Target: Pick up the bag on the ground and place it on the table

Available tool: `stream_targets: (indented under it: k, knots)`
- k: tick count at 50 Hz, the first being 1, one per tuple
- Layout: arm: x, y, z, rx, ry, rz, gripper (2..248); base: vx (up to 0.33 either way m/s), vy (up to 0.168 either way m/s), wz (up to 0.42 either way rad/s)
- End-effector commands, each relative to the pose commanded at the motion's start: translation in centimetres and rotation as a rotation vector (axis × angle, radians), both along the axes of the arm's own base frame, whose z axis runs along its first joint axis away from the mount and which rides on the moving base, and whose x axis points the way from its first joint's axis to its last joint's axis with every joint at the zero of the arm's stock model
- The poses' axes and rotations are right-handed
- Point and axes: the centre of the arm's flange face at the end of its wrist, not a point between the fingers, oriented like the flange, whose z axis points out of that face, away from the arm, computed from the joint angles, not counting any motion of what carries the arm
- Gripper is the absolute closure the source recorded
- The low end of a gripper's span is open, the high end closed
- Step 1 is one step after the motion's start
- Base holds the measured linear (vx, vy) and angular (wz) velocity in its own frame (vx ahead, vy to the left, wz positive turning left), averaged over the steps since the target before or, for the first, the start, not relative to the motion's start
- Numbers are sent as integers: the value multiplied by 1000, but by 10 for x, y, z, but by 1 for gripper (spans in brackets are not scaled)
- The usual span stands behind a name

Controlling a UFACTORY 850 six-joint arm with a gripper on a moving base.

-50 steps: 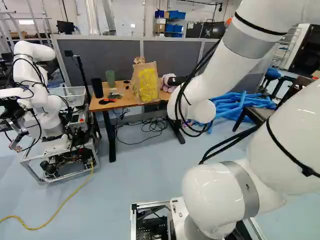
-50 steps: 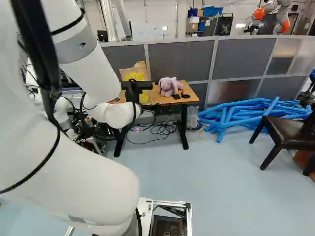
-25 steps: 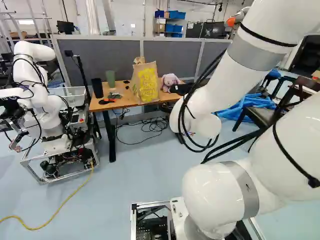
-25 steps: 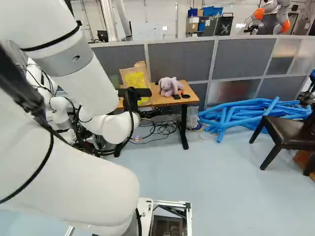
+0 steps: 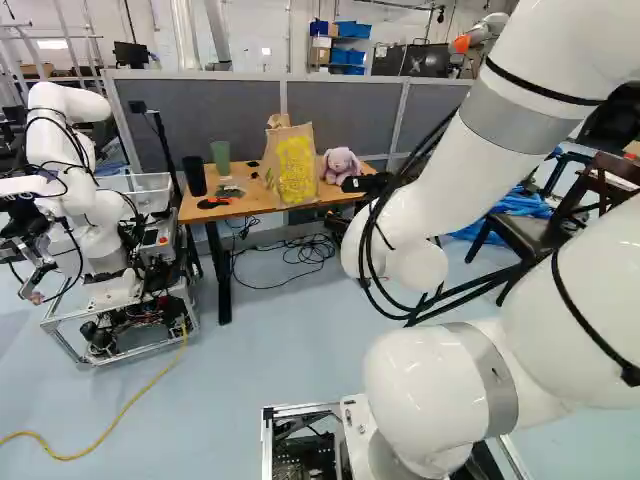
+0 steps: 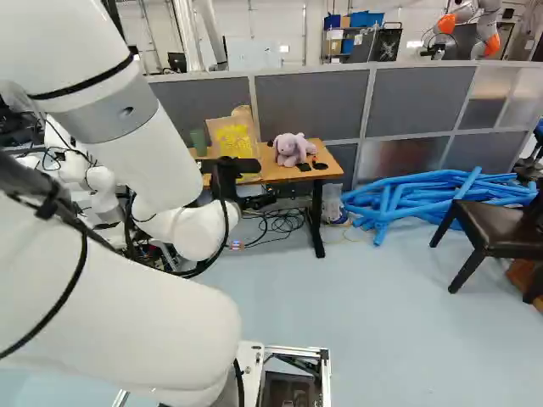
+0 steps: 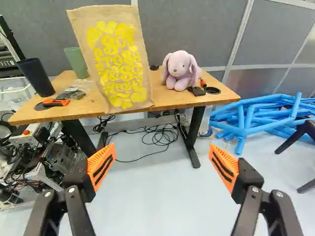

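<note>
The black gripper (image 6: 254,202) has its two fingers spread wide apart, orange pads (image 7: 101,167) facing each other, and grips nothing. Ahead of it, a tan bag with yellow lettering (image 7: 118,64) stands upright at the front edge of a wooden-topped table with black legs (image 7: 172,102). Beside the bag on the tabletop sit a pale purple plush rabbit (image 7: 180,73) and a green cup (image 7: 77,63). Blue foam tubes (image 7: 261,118) lie heaped on the floor near the table.
</note>
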Motion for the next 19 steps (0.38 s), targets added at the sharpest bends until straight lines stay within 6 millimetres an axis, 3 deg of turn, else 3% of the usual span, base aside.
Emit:
stream_targets:
  k: [19]
  knots:
    - [0, 0, 0, 0, 0, 0, 3, 0, 0, 0]
